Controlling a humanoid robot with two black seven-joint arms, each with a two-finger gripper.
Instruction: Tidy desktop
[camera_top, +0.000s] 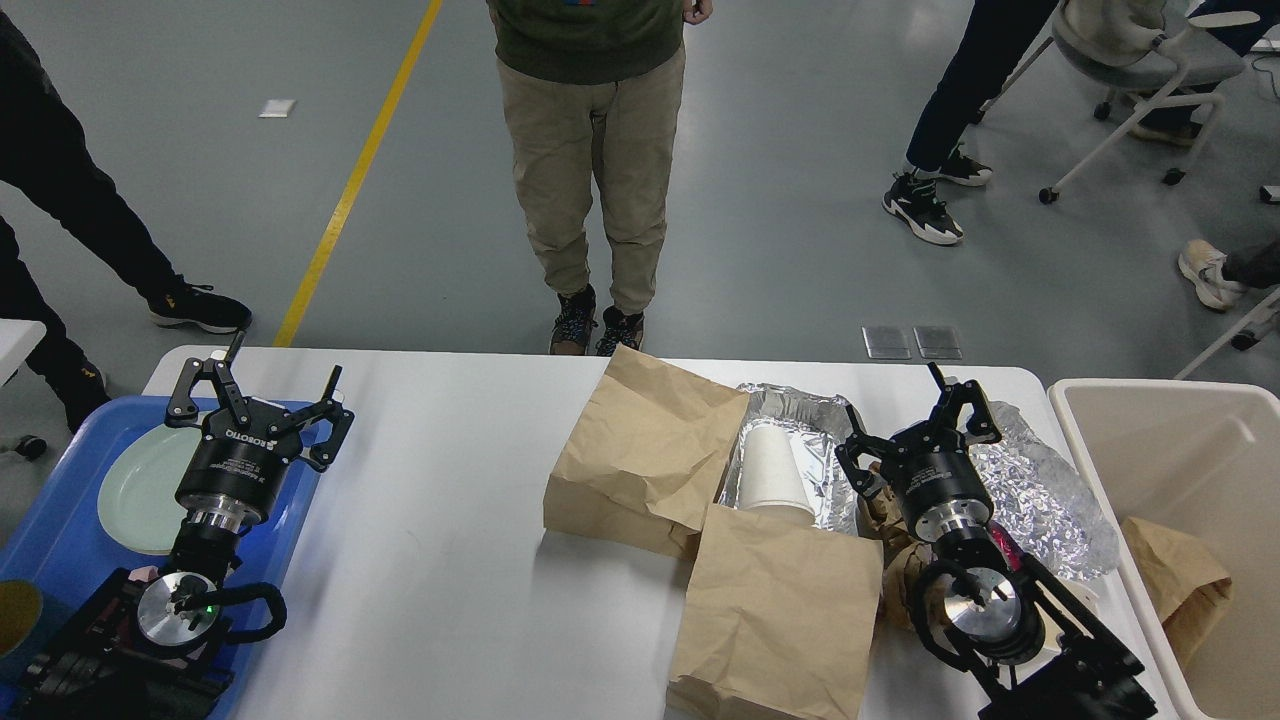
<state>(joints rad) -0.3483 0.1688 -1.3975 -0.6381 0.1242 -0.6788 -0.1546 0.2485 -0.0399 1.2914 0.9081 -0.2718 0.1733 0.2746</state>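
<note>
Spanning nearly the whole lower half of the head view: 1 white desktop (440, 560), rounded at the far corners, flanked by 1 blue tray (60, 540) at its left end and 1 beige bin (1170, 440) at its right end. On the tray: 1 pale green plate (135, 490), partly hidden by the left arm, plus a sliver of something dark yellow at the frame's left edge, too cut off to identify. Above the tray's inner edge: left gripper (261, 386), 2 fingers spread wide, nothing between them. On the right part of the desktop: 2 brown paper bags, the far bag (645, 455) lying flat, the near bag (775, 610) overlapping its right corner and running off the bottom of the frame. Just right of the far bag: 1 foil tray (825, 420) with 1 white paper cup (772, 470) lying on its side inside. Further right: 1 crumpled sheet of foil (1035, 500) near the desktop's right edge. Over the gap between foil tray and foil sheet: right gripper (912, 407), 2 fingers spread apart, holding nothing. Beneath the right arm: crumpled brown paper (900, 565), count unclear. Inside the bin: 1 more brown bag (1175, 580), against the near-left wall. Beyond the desktop on the grey floor: 1 person in khaki trousers (590, 160).
</note>
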